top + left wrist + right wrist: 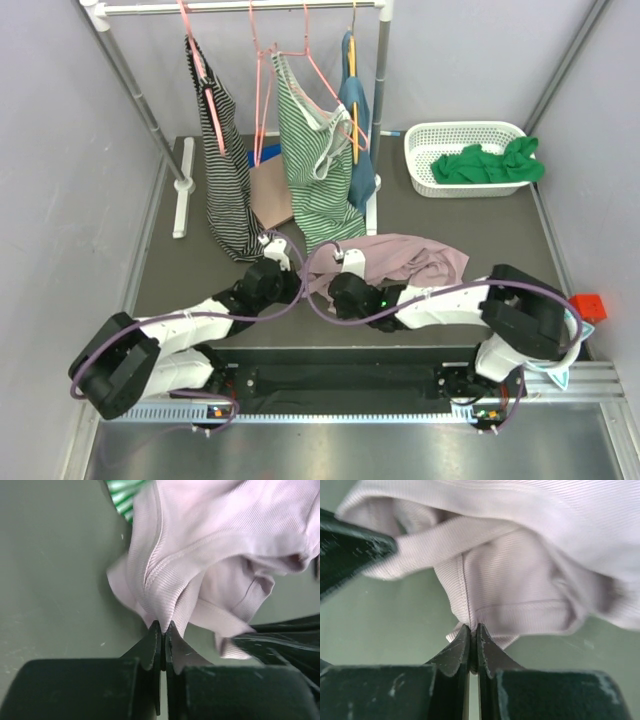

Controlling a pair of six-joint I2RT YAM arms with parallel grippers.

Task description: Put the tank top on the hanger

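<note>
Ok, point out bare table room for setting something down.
Bare dark mat lies between the white plastic basket and the dusty-pink fabric tank top, and at left between the rack's white foot and the left arm. Crowded centre: hanging striped tops, the tank top, left gripper and right gripper pinching it.

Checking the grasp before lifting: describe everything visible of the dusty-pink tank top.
The dusty-pink tank top of soft ribbed fabric, plain with stitched hems and a strap showing, lies crumpled on the dark grey table, in front of the white clothes rack. The left tool and the right tool are each shut on a fold at its left end.
</note>
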